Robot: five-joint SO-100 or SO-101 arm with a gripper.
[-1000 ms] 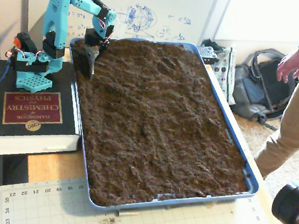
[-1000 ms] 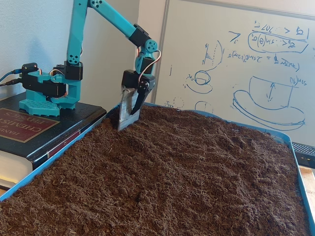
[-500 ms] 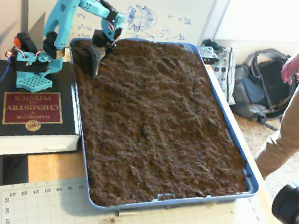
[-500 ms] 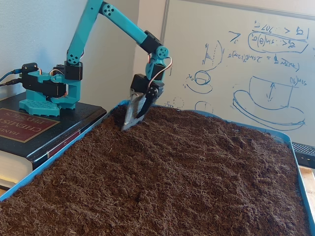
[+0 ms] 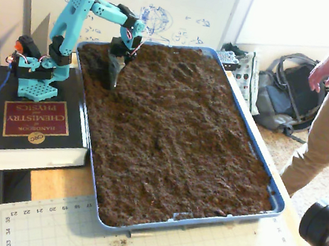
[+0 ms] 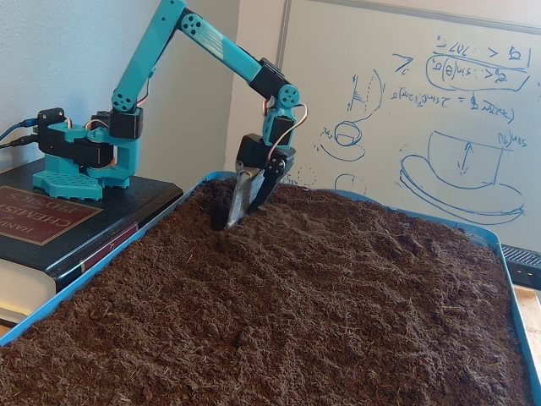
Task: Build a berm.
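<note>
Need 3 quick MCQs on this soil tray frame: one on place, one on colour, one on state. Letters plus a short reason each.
1. Where does the gripper meet the soil?
A. at the tray's near end by the cutting mat
B. at the far end, near the arm's base
C. in the tray's middle

2. What colour is the tray?
A. red
B. white
C. blue

3. What state is the soil surface in?
A. roughly flat and crumbly, no clear ridge yet
B. one tall ridge runs the tray's whole length
C. scraped away to bare tray floor

Answers:
1 B: both fixed views show the fingertips down in the soil at the corner beside the book the arm stands on.
2 C: the rim is blue all round.
3 A: the surface is uneven but level overall, with no raised berm visible.
</note>
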